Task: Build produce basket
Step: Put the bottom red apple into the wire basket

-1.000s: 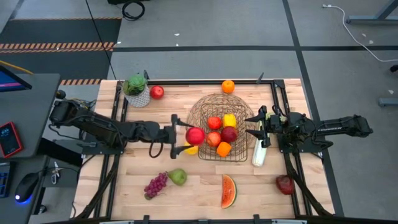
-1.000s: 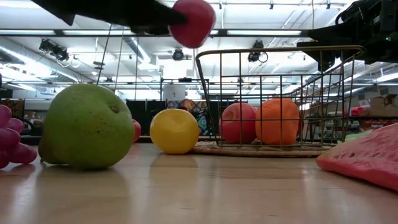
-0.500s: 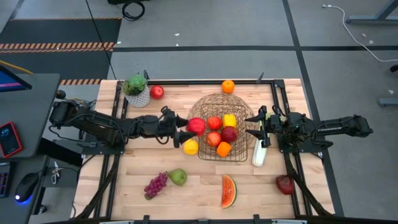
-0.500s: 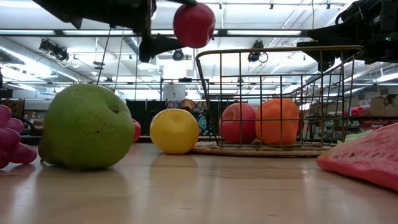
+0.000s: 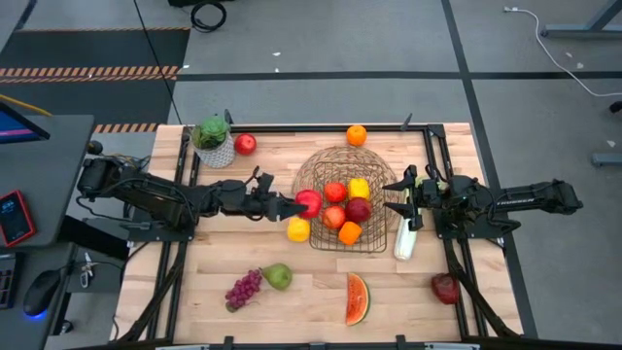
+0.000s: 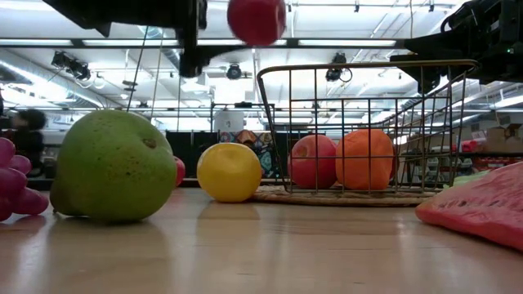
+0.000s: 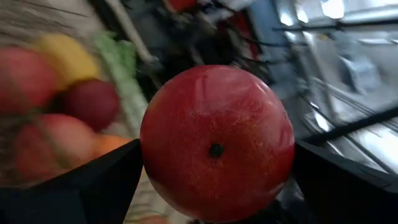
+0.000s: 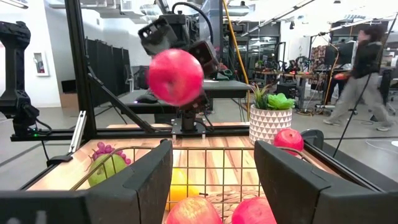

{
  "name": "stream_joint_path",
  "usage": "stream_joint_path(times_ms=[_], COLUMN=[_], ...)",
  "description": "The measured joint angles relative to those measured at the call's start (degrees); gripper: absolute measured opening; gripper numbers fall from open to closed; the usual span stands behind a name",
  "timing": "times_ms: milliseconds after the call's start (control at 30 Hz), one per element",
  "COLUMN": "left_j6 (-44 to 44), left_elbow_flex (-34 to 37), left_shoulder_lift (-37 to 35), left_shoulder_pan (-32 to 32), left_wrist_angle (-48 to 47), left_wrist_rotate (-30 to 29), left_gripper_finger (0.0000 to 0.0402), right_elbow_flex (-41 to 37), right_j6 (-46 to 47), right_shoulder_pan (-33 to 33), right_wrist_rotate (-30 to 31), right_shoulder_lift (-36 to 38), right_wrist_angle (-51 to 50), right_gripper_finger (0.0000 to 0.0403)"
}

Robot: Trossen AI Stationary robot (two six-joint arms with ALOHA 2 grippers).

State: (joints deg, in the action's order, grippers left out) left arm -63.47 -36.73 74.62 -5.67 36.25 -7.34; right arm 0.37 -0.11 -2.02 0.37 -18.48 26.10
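Note:
The wire basket (image 5: 342,149) stands mid-table and holds red apples (image 5: 335,192), a yellow piece (image 5: 359,187) and an orange (image 5: 349,232). My left gripper (image 5: 294,205) reaches level from the table's left, holding a red apple (image 5: 310,202) in the air at the basket's left rim. My right gripper (image 5: 397,197) waits at the basket's right side, fingers apart with nothing between them. On the table lie a lemon (image 5: 298,229), a green pear (image 5: 278,276), grapes (image 5: 243,289), a watermelon slice (image 5: 357,298) and a celery stalk (image 5: 404,238). My left gripper pinches the red apple by two opposite sides (image 7: 149,155) between its two fingers (image 7: 93,186), with the apple's stem end facing back toward the wrist. The fingers come level from the table's left. The apple is lifted clear, above the height of the basket's rim (image 6: 368,64).
A plant in a white pot (image 5: 214,141) and a red apple (image 5: 245,144) stand at the far left. An orange (image 5: 357,135) lies at the far edge and a dark red apple (image 5: 445,288) near right. A person (image 8: 364,68) walks in the room beyond.
My left gripper has rolled about a quarter turn around its own pointing line, keeping the red apple in its hold. Its fingers, which stood side by side over the table, now stand one over the other. The apple has stayed at the basket's left rim.

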Motion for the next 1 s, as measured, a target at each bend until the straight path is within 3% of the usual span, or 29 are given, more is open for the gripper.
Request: stream_joint_path(times_ms=[367, 1000], left_j6=[1.54, 1.60], left_elbow_flex=[-0.02, -0.02], left_shoulder_lift=[-0.01, -0.01], left_shoulder_pan=[0.09, 0.11], left_wrist_angle=[6.61, 6.55], left_wrist_rotate=[14.17, 14.74], left_gripper_finger=[0.0396, 0.0396], right_elbow_flex=[0.02, 0.02], right_j6=[0.01, 0.02], right_shoulder_pan=[0.00, 0.02], right_wrist_rotate=[-0.01, -0.01], right_shoulder_lift=[0.02, 0.00], right_wrist_angle=[0.00, -0.02], right_gripper_finger=[0.0231, 0.0231])
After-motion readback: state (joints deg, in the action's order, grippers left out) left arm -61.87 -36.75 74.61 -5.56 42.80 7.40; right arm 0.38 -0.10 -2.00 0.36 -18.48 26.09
